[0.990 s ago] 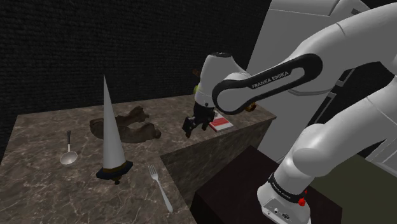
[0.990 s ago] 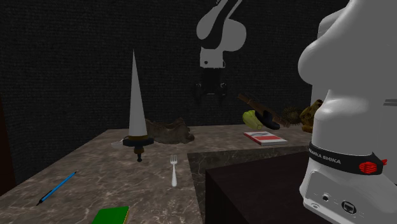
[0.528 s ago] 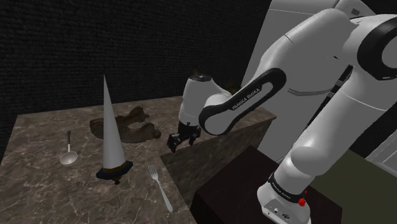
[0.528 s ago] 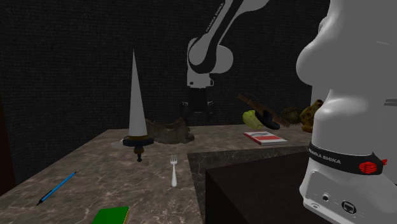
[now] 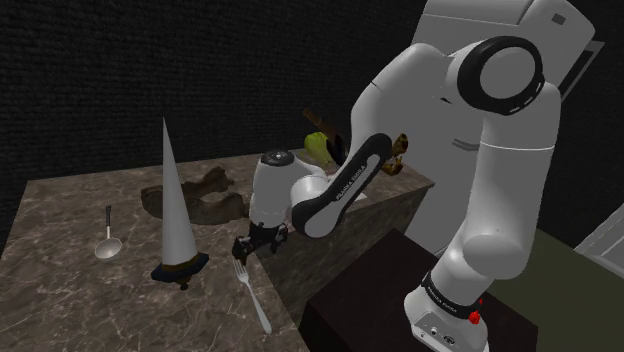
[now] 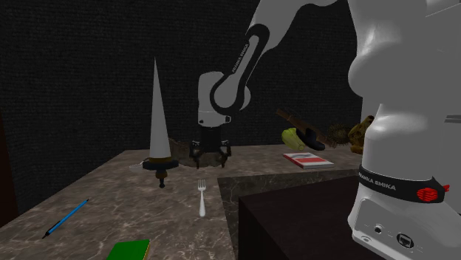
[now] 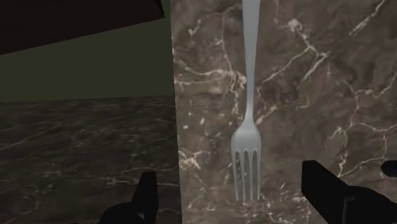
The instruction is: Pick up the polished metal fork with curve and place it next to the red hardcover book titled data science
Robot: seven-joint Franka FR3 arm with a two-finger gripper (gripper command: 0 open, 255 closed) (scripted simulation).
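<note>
Lying flat on a dark marble counter (image 5: 80,290) is one fork (image 5: 250,293), together with one ladle (image 5: 108,243), one tall grey cone (image 5: 175,205) on a dark base, one blue pencil (image 6: 66,218), one green book (image 6: 129,250) and one red book (image 6: 307,160). One white robot arm reaches over the counter with one black gripper (image 5: 247,245).

The fork is pale silver-grey, with four short tines, a rounded neck and a long slim handle that bends slightly. It sits near the counter's edge, in front of the cone and well apart from the red book.

In the shoulder view its long axis runs from the tines, nearest the gripper, down and to the right toward the counter's near edge. In the second exterior view the tines point toward the back wall and the handle toward the camera.

The gripper hangs just above the tine end, fingers spread wide apart and holding nothing. In the wrist view the tines lie between the two fingers, untouched.
</note>
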